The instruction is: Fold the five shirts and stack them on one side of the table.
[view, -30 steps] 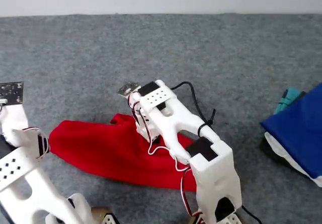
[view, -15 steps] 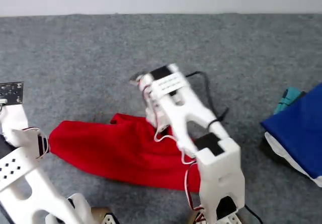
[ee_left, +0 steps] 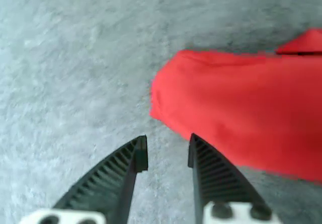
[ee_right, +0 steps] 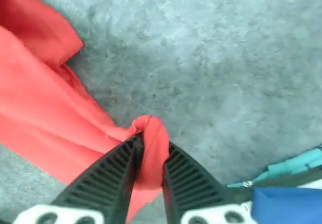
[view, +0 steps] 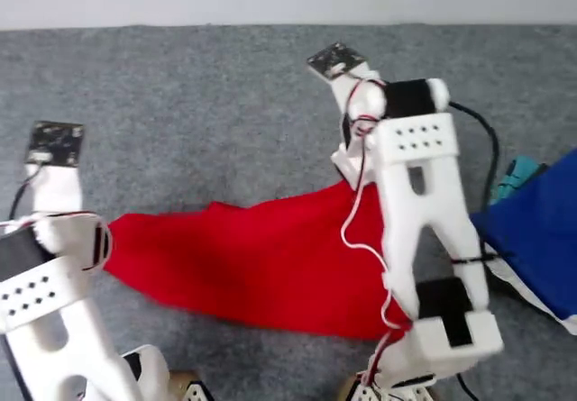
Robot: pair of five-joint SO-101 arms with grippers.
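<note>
- Red cloth shirt (view: pixel 261 257): lies in a long rumpled band across the near middle of the grey felt-covered table (view: pixel 180 86).
- Right gripper (ee_right: pixel 152 146): clamped on a bunched fold at the shirt's far right edge.
- Left gripper (ee_left: pixel 167 143): jaws parted, nothing held; over bare felt just beside the shirt's left end, apart from it.
- Folded blue shirt (view: pixel 541 230): on a pile at the right edge of the table, with a teal cloth piece (view: pixel 516 177) at its far side.

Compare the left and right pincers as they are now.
The left pincer is open; the right pincer is shut. The left pincer holds nothing, beside the red shirt; the right pincer pinches a fold of it. Both have black ribbed fingers.
</note>
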